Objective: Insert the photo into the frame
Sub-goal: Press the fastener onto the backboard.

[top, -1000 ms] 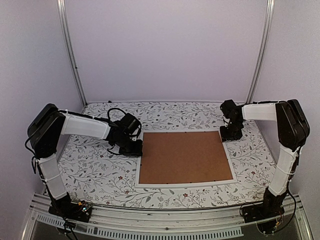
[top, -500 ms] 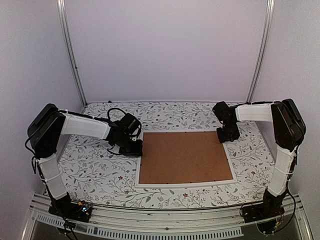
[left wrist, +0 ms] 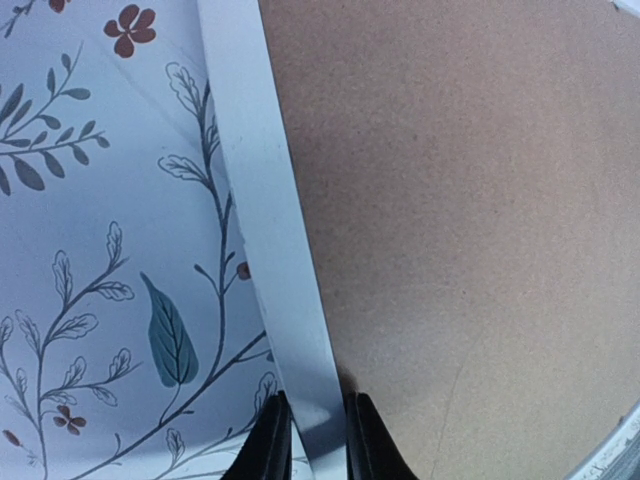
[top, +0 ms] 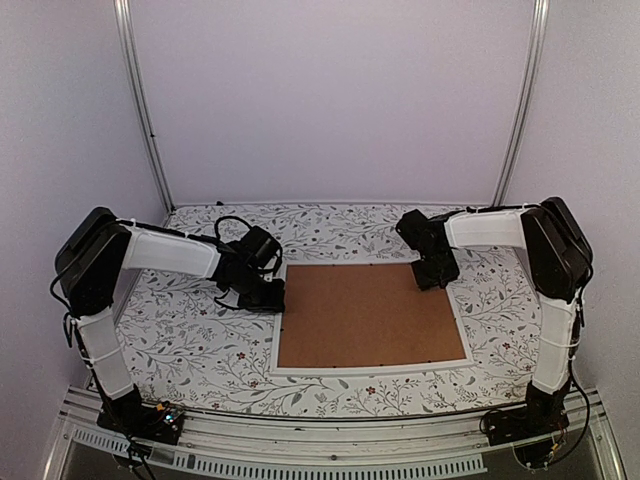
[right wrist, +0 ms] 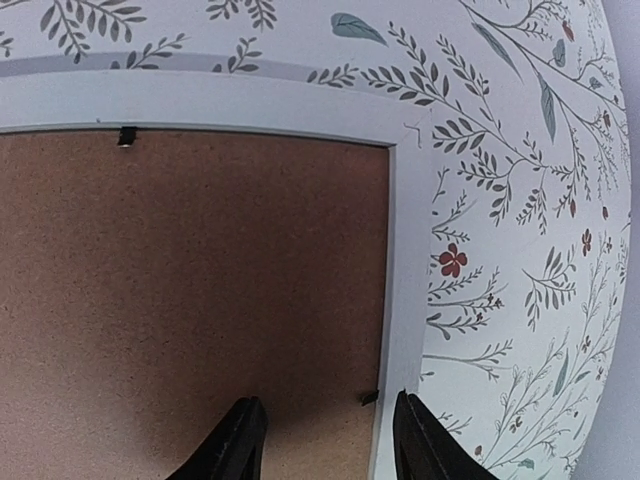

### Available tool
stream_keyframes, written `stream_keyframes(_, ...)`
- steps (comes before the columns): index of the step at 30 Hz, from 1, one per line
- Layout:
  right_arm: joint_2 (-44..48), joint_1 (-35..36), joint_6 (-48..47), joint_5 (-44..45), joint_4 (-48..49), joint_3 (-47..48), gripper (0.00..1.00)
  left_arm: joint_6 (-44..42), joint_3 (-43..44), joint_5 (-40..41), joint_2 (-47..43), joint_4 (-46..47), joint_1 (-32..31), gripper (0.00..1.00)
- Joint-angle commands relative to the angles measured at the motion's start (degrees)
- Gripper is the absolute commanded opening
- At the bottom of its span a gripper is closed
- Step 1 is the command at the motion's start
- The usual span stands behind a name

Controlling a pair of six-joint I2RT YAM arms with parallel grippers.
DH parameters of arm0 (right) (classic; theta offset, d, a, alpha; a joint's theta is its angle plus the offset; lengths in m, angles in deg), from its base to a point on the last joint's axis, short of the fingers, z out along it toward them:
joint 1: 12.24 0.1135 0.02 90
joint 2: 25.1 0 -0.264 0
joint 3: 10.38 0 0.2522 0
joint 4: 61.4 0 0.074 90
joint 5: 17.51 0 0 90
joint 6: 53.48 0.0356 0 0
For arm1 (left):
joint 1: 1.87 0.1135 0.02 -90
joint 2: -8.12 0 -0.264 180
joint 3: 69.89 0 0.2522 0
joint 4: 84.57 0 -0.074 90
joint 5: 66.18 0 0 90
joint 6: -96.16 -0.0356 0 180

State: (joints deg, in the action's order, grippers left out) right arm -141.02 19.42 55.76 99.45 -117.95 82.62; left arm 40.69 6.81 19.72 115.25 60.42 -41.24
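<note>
**Now: left hand pinches the frame, right hand hangs open**

And we're looking down at the frame [top: 370, 370], lying flat and back-up in the middle of the worktop [top: 190, 340], a touch nearer the right edge. Its narrow white border runs all the way round the brown backing board [top: 370, 315] that fills it.

Over on the left, the left hand [left wrist: 317, 405] is down at the frame's left border, about midway along it. Its two dark fingers [left wrist: 272, 440] are drawn in tight on either side of that white strip, gripping it.

Across on the right, the right hand [right wrist: 328, 405] hovers at the frame's far-right corner with its jaws about half apart and nothing between them. One finger sits over the board, the other just past the right border. A small black clip [right wrist: 126, 135] shows on the board's far edge.
</note>
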Motion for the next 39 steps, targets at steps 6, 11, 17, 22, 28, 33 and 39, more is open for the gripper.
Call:
stream_keyframes(6, 5.38, 1.52, 1.07, -11.28, -2.17, -4.71, 0.49, -1.98, -1.59, -0.06, 3.24, 0.54, -0.19, 0.18)
stream_keyframes(11, 13.17, 0.18, 1.48, -14.09, -3.36, -8.72, 0.49, -1.88, -1.76, 0.1, 3.08, 0.6, -0.2, 0.18)
stream_keyframes(17, 20.02, -2.28, 1.67, -14.26, -4.95, -14.53, 0.49, -2.02, -1.61, 0.58, 2.83, 0.19, -0.22, 0.18)
stream_keyframes(22, 22.49, -3.75, 1.54, -14.63, -4.78, -18.31, 0.49, -2.1, -1.43, 1.17, 2.73, -0.19, -0.18, 0.18)
stream_keyframes(28, 23.11, -4.84, 1.19, -13.53, -4.94, -20.08, 0.49, -2.1, -1.33, 1.26, 2.69, -0.38, -0.18, 0.18)
stream_keyframes(33, 23.78, -5.57, 0.8, -13.58, -5.29, -19.85, 0.49, -2.1, -1.48, 1.28, 2.74, -0.33, -0.24, 0.18)
stream_keyframes(39, 23.14, -6.12, 0.79, -13.67, -6.49, -19.35, 0.49, -2.21, -1.44, 1.26, 2.77, -0.37, -0.23, 0.18)
